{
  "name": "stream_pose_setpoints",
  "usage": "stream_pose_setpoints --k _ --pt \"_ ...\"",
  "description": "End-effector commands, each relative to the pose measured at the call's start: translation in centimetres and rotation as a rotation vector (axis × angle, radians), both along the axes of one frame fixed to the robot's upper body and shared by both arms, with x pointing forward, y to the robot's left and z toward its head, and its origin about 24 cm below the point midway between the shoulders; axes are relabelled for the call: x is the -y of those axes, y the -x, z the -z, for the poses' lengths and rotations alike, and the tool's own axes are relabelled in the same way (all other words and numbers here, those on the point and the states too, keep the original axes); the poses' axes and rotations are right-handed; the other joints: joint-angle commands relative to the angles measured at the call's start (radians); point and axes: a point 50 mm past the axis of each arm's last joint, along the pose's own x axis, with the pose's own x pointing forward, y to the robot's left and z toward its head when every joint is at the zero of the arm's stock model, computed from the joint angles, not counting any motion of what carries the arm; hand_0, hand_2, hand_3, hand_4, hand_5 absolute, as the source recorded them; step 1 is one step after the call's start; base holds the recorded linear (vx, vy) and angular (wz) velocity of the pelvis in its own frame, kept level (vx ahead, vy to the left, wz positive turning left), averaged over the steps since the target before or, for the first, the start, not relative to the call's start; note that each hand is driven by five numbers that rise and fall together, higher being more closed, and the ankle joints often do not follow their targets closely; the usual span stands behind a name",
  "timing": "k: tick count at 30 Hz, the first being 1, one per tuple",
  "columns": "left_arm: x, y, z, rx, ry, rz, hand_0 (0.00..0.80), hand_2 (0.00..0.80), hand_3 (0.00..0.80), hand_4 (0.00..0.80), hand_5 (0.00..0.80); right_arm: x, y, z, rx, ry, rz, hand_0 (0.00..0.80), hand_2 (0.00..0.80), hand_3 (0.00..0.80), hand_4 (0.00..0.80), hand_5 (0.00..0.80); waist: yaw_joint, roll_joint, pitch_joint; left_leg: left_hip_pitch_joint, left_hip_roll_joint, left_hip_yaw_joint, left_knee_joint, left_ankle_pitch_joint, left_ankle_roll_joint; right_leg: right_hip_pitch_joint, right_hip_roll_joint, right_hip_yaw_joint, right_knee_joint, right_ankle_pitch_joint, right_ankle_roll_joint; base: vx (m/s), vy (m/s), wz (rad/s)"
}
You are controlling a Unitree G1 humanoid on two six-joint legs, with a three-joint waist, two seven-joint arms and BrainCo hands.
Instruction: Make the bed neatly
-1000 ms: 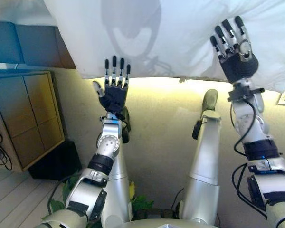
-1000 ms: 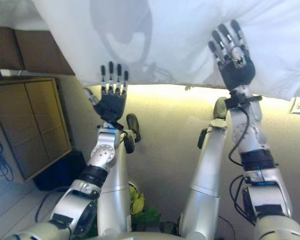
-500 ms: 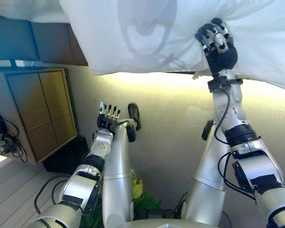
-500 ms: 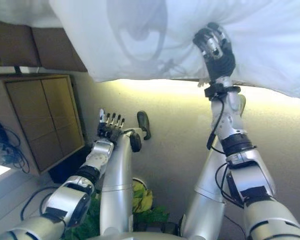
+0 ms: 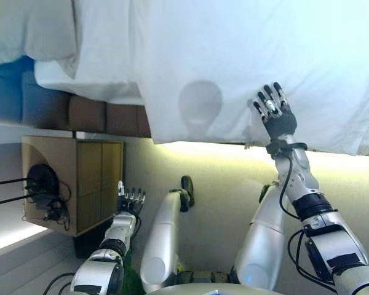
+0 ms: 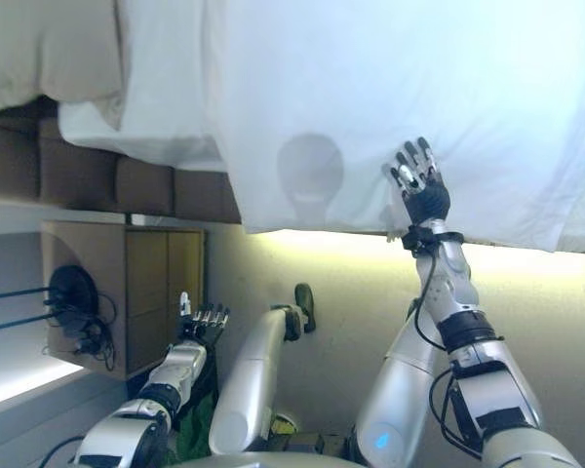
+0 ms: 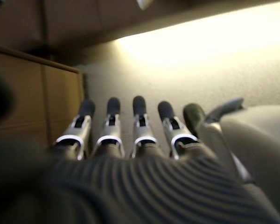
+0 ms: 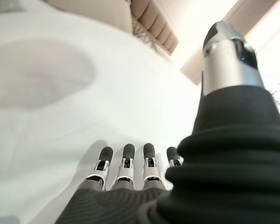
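A white duvet covers the bed and hangs over its near edge. My right hand is open, its straight fingers held over the duvet just above that hanging edge. In the right wrist view the fingers hover over the smooth white cloth. My left hand is low and well short of the bed, open and holding nothing. Its fingers point over the carpet beside the nightstand. A white pillow lies at the bed's far left.
A brown padded headboard runs along the left below the pillow. A wooden nightstand stands left of my left hand, with a black device and cables on it. Beige carpet lies below the lit bed edge.
My right hand, lower at the duvet edge half a second ago, is still open. The left hand has moved at about the same height. The camera has tilted, bringing more of the bed into view.
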Motion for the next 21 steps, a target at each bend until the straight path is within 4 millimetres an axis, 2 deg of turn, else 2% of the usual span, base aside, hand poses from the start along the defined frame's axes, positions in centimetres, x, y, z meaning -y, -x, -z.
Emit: stream_pose_setpoints --k 1,4,7,9,10,11,12,15,16,17,21 --pt "-3.0 1.5 0.5 -0.085 -0.133 -0.038 0.0 0.0 0.0 0.0 0.0 1.3 0.3 -2.2 0.079 -0.031 0.039 0.0 0.0 0.0 0.0 0.0 -0.026 0.073 0.003 0.076 -0.023 -0.017 -0.1 0.111 0.032 0.123 0.02 -0.078 -0.088 0.042 -0.126 0.117 -0.091 -0.02" --pt "-5.0 1.8 -0.2 -0.178 -0.428 0.033 0.0 0.0 0.0 0.0 0.0 1.3 1.3 1.3 -0.024 -0.087 0.091 0.0 0.0 0.0 0.0 0.0 -0.015 0.05 -0.057 0.169 -0.01 -0.043 -0.165 0.122 0.043 0.241 0.027 -0.112 -0.178 0.064 -0.118 0.117 -0.189 0.02" --pt "-5.3 1.7 -0.9 -0.158 -0.559 0.087 0.0 0.0 0.0 0.0 0.0 1.6 3.2 4.8 -0.115 -0.059 0.151 0.0 0.0 0.0 0.0 0.0 0.003 0.019 -0.122 0.255 -0.004 -0.057 -0.224 0.133 0.052 0.36 0.038 -0.147 -0.272 0.096 -0.108 0.095 -0.334 0.11" --pt "-5.3 2.5 -1.1 -0.113 -0.596 0.108 0.0 0.0 0.0 0.0 0.0 2.2 6.1 8.7 -0.21 -0.077 0.179 0.0 0.0 0.0 0.0 0.0 0.034 -0.012 -0.192 0.345 0.021 -0.063 -0.288 0.133 0.053 0.49 0.059 -0.195 -0.361 0.112 -0.096 0.184 -0.482 0.17" --pt "-5.3 3.1 -1.1 -0.102 -0.616 0.126 0.0 0.0 0.0 0.0 0.0 2.3 7.3 9.8 -0.242 0.032 0.243 0.0 0.0 0.0 0.0 0.0 0.048 -0.025 -0.224 0.38 0.033 -0.065 -0.316 0.136 0.053 0.536 0.07 -0.213 -0.394 0.117 -0.092 0.219 -0.475 0.24" --pt "-5.3 3.7 -1.1 -0.096 -0.637 0.136 0.0 0.0 0.0 0.0 0.0 2.8 8.9 11.2 -0.278 0.018 0.244 0.0 0.0 0.0 0.0 0.0 0.059 -0.041 -0.259 0.404 0.045 -0.062 -0.348 0.145 0.052 0.568 0.085 -0.219 -0.426 0.125 -0.09 0.184 -0.453 0.25" --pt "-5.9 4.4 -1.4 -0.08 -0.648 0.132 0.0 0.0 0.0 0.0 0.0 2.7 10.9 13.0 -0.326 -0.118 0.181 0.0 0.0 0.0 0.0 0.0 0.064 -0.059 -0.292 0.433 0.062 -0.057 -0.381 0.153 0.05 0.6 0.102 -0.225 -0.451 0.129 -0.087 0.164 -0.474 0.13" --pt "-7.8 6.6 -2.2 -0.028 -0.673 0.11 0.0 0.0 0.0 0.0 0.0 2.6 15.0 14.6 -0.425 -0.185 0.115 0.0 0.0 0.0 0.0 0.0 0.063 -0.124 -0.36 0.495 0.107 -0.049 -0.449 0.172 0.05 0.658 0.152 -0.237 -0.497 0.126 -0.079 0.082 -0.457 -0.11" --pt "-7.9 6.7 -2.4 -0.026 -0.681 0.113 0.0 0.0 0.0 0.0 0.0 2.6 15.5 14.8 -0.439 -0.195 0.108 0.0 0.0 0.0 0.0 0.0 0.064 -0.131 -0.368 0.504 0.112 -0.05 -0.461 0.178 0.048 0.667 0.16 -0.239 -0.502 0.124 -0.079 0.008 -0.406 -0.1" --pt "-8.3 6.9 -3.1 0.004 -0.714 0.116 0.0 0.0 0.0 0.0 0.0 2.8 16.8 15.1 -0.488 -0.229 0.09 0.0 0.0 0.0 0.0 0.0 0.068 -0.154 -0.395 0.525 0.125 -0.06 -0.491 0.193 0.044 0.685 0.182 -0.247 -0.515 0.116 -0.077 -0.007 -0.352 -0.04" --pt "-8.2 5.6 -5.7 0.128 -0.82 0.174 0.0 0.0 0.0 0.0 0.0 1.8 18.3 16.0 -0.565 -0.273 0.052 0.0 0.0 0.0 0.0 0.0 0.097 -0.189 -0.446 0.566 0.148 -0.098 -0.571 0.241 0.031 0.73 0.237 -0.268 -0.53 0.093 -0.094 -0.018 -0.319 0.07"
